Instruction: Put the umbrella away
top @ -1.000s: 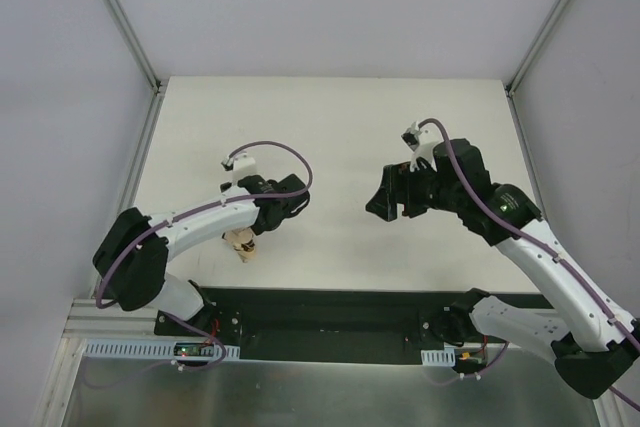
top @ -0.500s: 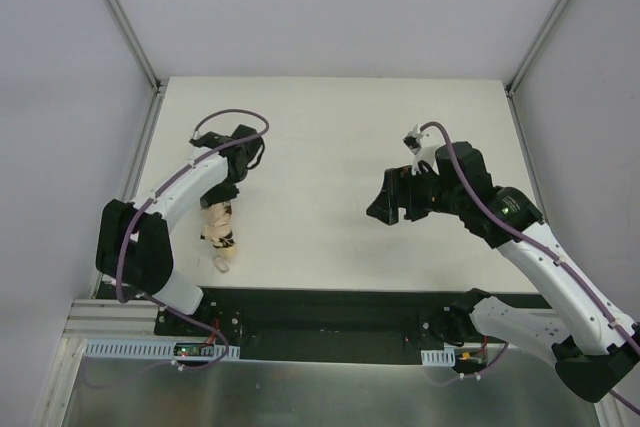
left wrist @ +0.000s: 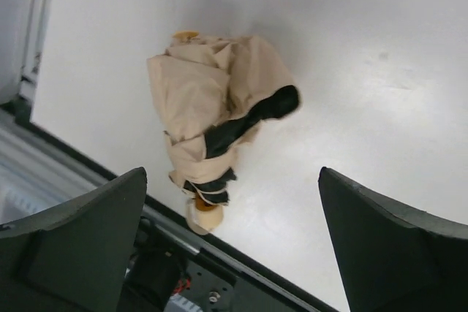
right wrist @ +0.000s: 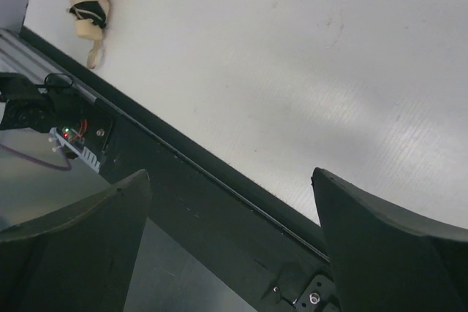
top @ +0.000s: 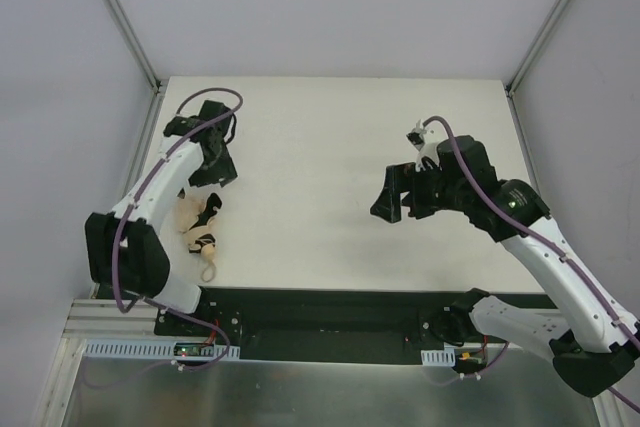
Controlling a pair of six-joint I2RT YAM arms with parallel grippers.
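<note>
Near the desk's (top: 330,127) left edge lies the umbrella (top: 200,227) (crumpled, knob toward the near edge); left pincer (top: 217,177) and right pincer (top: 394,205) both gape, empty.

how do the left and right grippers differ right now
The left gripper hangs near the left edge of the table, close by the umbrella; the right gripper hangs right of centre, well apart from it. In the left wrist view the umbrella lies in the middle, between the fingers; in the right wrist view it shows only in the top-left corner. Both are open and hold nothing.
</note>
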